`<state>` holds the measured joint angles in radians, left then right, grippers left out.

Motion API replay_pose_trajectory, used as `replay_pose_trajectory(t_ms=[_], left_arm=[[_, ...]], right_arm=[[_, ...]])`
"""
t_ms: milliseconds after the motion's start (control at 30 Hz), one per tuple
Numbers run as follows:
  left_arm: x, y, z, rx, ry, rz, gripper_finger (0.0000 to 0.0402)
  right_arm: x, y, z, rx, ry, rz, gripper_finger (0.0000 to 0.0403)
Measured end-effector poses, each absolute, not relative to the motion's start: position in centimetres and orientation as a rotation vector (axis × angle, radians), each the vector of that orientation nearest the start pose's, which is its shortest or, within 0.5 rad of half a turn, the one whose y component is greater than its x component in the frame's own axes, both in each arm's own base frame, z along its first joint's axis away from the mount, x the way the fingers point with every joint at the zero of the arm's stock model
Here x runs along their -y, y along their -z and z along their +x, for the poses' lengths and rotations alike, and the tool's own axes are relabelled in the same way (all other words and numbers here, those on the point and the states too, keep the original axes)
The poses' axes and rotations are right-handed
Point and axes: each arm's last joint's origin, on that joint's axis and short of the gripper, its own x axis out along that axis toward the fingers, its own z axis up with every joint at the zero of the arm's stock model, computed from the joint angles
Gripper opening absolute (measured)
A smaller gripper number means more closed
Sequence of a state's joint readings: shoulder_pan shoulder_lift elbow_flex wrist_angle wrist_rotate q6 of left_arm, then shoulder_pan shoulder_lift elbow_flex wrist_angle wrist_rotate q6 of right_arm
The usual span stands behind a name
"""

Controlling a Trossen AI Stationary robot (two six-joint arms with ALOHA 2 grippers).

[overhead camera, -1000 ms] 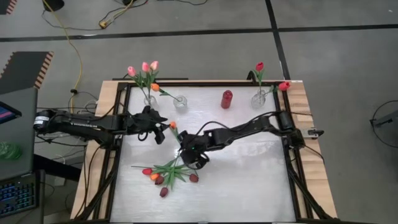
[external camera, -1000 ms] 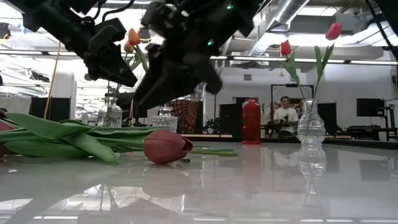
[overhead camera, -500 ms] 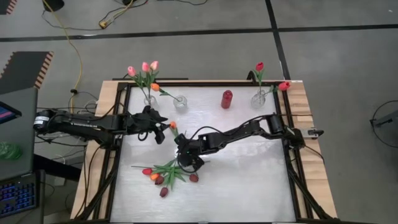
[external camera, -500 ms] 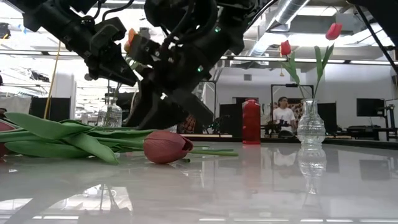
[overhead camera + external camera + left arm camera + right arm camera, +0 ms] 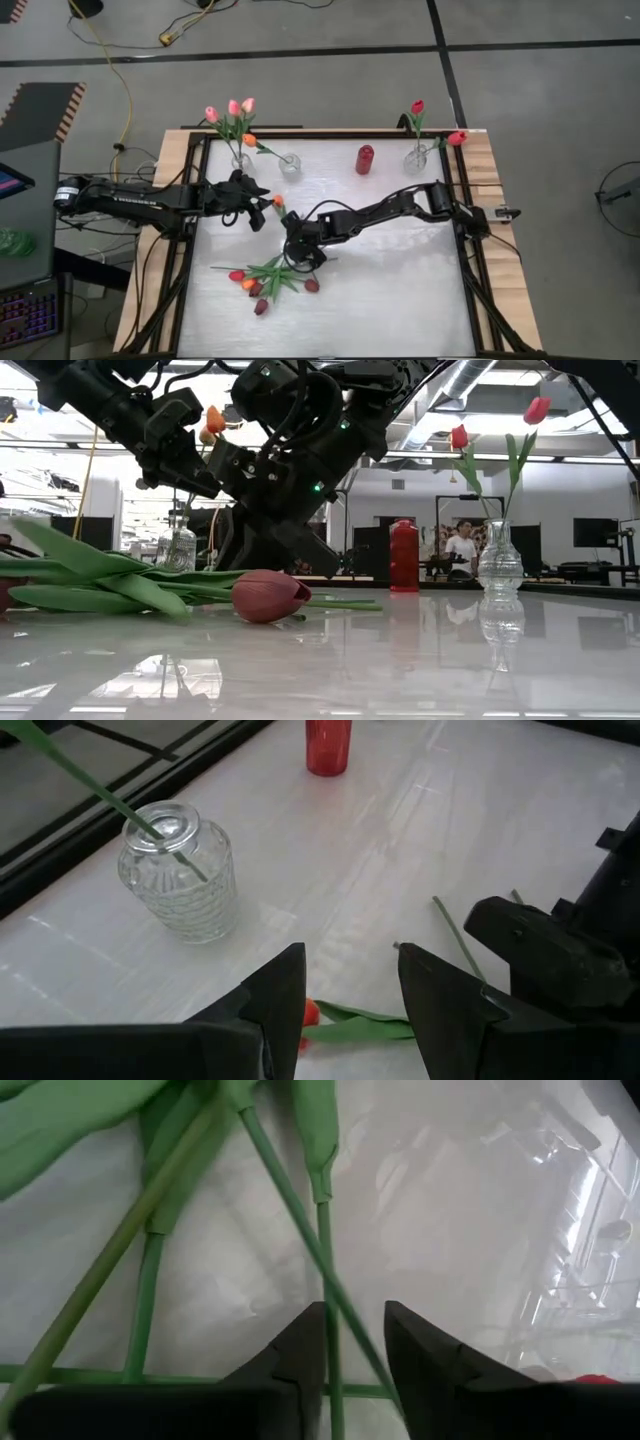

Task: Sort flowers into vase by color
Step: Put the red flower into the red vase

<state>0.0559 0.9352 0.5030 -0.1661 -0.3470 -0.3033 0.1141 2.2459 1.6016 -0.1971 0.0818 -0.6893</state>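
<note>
Several tulips (image 5: 272, 278) with bright red, orange and dark red heads lie in a loose pile near the table's front left, stems crossing; one dark red head (image 5: 268, 596) rests on the table. My right gripper (image 5: 297, 260) is down at the stem ends, open, with two thin green stems (image 5: 322, 1250) running between its fingers (image 5: 357, 1350). One orange tulip (image 5: 278, 201) lies apart; its head (image 5: 312, 1012) and leaf show in the gap of my open left gripper (image 5: 350, 995), which hangs above the table at the left (image 5: 266, 208). My right gripper comes slanting down from the table's right onto the stems, which lie on the table. One stem (image 5: 328, 1342) runs close along the inner side of one finger (image 5: 300, 1350). I cannot tell whether the fingers touch it.
Along the far edge stand a glass vase with pink tulips (image 5: 241, 160), a glass vase with one orange tulip (image 5: 289, 163), a red bottle (image 5: 365, 158) and a glass vase with red tulips (image 5: 416, 158). The table's near right part is bare.
My right gripper has come down and toward the table's left edge, onto the stem ends of the pile. In the low view a long leaf of the pile has tipped up a little.
</note>
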Motion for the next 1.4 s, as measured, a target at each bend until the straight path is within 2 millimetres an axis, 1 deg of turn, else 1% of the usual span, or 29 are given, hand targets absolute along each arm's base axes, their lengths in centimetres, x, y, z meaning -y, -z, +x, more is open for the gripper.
replay_pose_trajectory(t_ms=[233,567,800,933,1067,1233,1333,1400], left_arm=[[-2.0,-21.4,18.8,-0.532,-0.476,-0.199,0.0148],[-2.0,-21.4,18.8,-0.532,-0.476,-0.199,0.0148],[-2.1,-21.4,18.8,-0.538,-0.474,-0.167,0.0148],[-2.1,-21.5,18.8,-0.533,-0.502,-0.155,0.0148],[-2.3,-21.5,18.8,-0.523,-0.545,-0.140,0.0148],[-2.4,-21.6,18.8,-0.512,-0.582,-0.111,0.0148],[-2.4,-21.8,18.8,-0.499,-0.583,-0.109,0.0148],[-2.4,-21.9,18.9,-0.487,-0.578,-0.096,0.0148]], right_arm=[[-5.2,-13.8,47.8,-0.807,-0.322,-0.729,0.0067],[-5.4,-13.8,47.7,-0.808,-0.313,-0.701,0.0027],[-5.4,-14.1,47.5,-0.831,-0.299,-0.659,0.0025],[-5.3,-15.1,47.0,-0.853,-0.289,-0.625,0.0024],[-5.2,-16.6,46.3,-0.879,-0.285,-0.603,0.0024],[-4.7,-17.6,45.3,-0.949,-0.279,-0.568,0.0024],[-4.2,-17.9,44.5,-0.980,-0.266,-0.539,0.0024],[-3.9,-17.6,43.7,-1.015,-0.259,-0.519,0.0024]])
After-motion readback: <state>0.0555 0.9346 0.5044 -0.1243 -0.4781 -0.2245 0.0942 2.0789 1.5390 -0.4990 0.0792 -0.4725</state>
